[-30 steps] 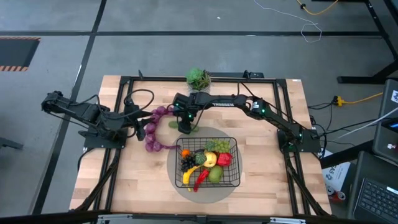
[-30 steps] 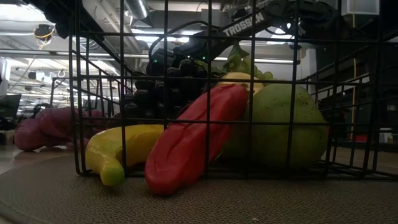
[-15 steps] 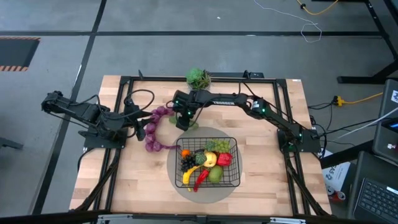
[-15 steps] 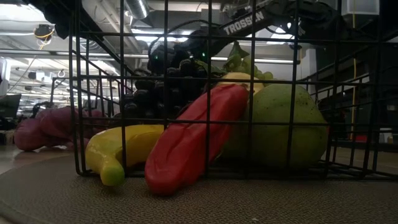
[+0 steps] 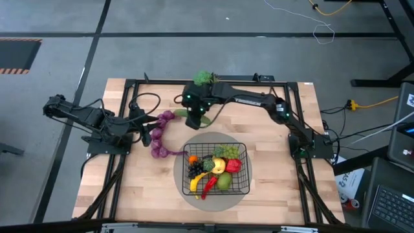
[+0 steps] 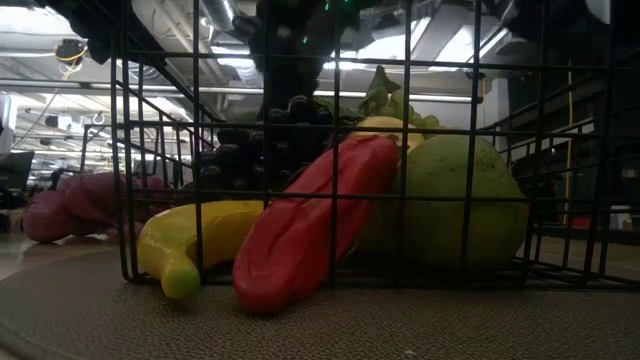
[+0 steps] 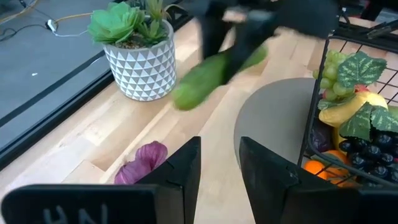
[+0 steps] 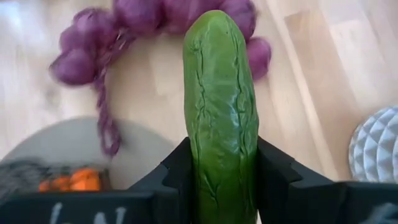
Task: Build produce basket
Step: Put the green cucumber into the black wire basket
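The black wire basket (image 5: pixel 246 169) stands on a round grey mat and holds a banana, a red pepper, a pear and dark grapes, seen close through its wires (image 6: pixel 405 150). My right gripper (image 8: pixel 221 155) is above the table between the basket and the potted plant, shut on the green cucumber (image 8: pixel 221 93). The left wrist view shows that cucumber (image 7: pixel 208 78) in the air. Purple onions (image 5: pixel 162 128) lie on the table left of the basket. My left gripper (image 7: pixel 219 168) waits by them, open. My right gripper pinches the cucumber between its two fingers (image 8: pixel 180 168), one on each side of the lower part (image 8: pixel 221 165). The cucumber lies across the fingers and reaches out on both sides of them. It is lifted clear of the table and hangs tilted (image 7: pixel 186 93).
A white patterned pot with a green plant (image 7: pixel 140 62) stands near the table's far edge, close behind the held cucumber. The grey mat (image 7: pixel 267 118) reaches beyond the basket's left side. Bare wood lies between the onions and the mat.
My right gripper has risen from the table with the cucumber and moved toward the far edge, nearer the potted plant. The cucumber is now lifted clear. In the low view the arm has climbed toward the top of the picture.
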